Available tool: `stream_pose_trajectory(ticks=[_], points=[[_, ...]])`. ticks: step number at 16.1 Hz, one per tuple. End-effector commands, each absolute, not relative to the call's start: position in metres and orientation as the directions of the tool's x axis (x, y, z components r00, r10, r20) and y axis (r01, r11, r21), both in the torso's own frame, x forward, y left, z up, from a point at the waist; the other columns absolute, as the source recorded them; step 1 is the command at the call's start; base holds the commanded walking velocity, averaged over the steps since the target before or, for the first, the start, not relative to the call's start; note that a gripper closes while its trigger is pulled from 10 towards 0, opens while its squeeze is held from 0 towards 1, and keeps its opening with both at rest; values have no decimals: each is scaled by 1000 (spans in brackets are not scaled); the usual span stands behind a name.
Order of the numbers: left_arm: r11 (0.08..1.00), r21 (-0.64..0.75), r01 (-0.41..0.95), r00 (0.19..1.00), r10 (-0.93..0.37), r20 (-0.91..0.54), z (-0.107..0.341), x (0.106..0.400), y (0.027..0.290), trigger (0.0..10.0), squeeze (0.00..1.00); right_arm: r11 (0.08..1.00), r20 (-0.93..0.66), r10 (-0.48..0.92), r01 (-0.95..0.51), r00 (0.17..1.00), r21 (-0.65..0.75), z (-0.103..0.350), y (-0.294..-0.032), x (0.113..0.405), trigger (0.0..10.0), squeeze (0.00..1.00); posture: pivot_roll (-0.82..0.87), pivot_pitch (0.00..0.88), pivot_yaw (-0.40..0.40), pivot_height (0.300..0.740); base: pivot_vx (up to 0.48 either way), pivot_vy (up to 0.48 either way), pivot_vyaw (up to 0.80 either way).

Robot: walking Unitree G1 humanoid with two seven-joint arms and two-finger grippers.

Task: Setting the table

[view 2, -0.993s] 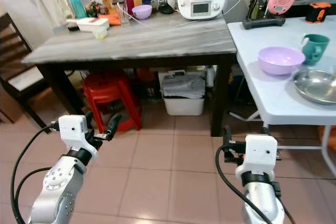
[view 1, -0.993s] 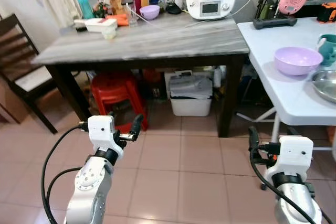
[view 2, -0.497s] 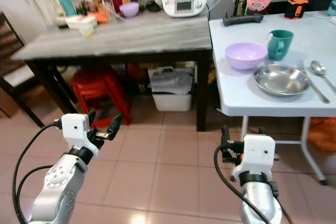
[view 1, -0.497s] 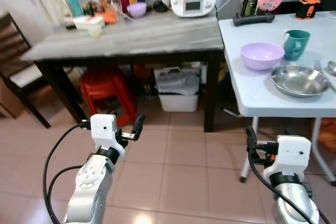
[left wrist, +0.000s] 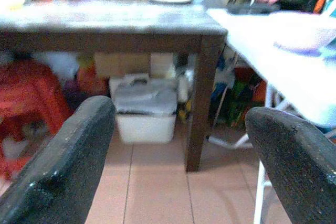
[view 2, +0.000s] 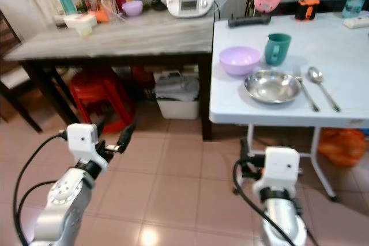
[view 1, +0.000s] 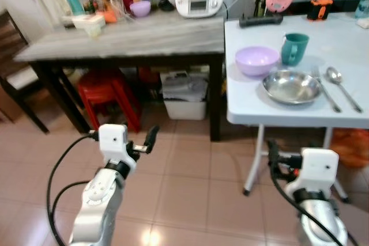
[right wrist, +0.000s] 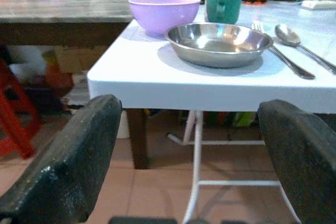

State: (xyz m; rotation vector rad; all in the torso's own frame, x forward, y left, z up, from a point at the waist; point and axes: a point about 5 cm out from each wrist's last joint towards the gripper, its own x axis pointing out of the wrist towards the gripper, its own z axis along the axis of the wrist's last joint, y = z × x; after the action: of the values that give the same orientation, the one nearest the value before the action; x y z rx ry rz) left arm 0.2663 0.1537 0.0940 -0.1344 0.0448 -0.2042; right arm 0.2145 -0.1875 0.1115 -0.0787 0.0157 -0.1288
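- While both arms are held out level, a little above table height, over the tiled floor, the left pincer (view 1: 141, 142) points toward the dark counter (view 1: 121, 41) at about 11 o'clock, fingers apart and empty; I judge it is simply carried ready.
- At 1 o'clock, the white counter (view 1: 271, 108) carries the place setting: a purple bowl (view 1: 257, 60), a teal mug (view 1: 294, 48) just beside it, a steel plate (view 1: 292, 86) in front, then a fork (view 1: 324, 89) and a spoon (view 1: 342, 86) alongside.
- Bowl and plate look empty; the mug's inside is hidden.
- Facing that setting from just above counter height, the right pincer (right wrist: 191, 166) is spread wide, holding nothing.
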Motion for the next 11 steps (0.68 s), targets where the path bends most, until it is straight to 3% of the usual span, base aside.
stream_pose_trajectory(ticks=[1, 11], points=[[975, -122, 184, 982, -189, -28, 96, 268, 158, 10000, 0, 991, 3, -115, 115, 993, -70, 114, -184, 216, 10000, 0, -79, 0, 142, 740, 0, -352, 0], [974, -123, 191, 980, -196, -32, 96, 269, 156, 10000, 0, 992, 2, -110, 110, 994, -64, 114, -184, 216, 10000, 0, -82, 0, 144, 740, 0, -412, 0]])
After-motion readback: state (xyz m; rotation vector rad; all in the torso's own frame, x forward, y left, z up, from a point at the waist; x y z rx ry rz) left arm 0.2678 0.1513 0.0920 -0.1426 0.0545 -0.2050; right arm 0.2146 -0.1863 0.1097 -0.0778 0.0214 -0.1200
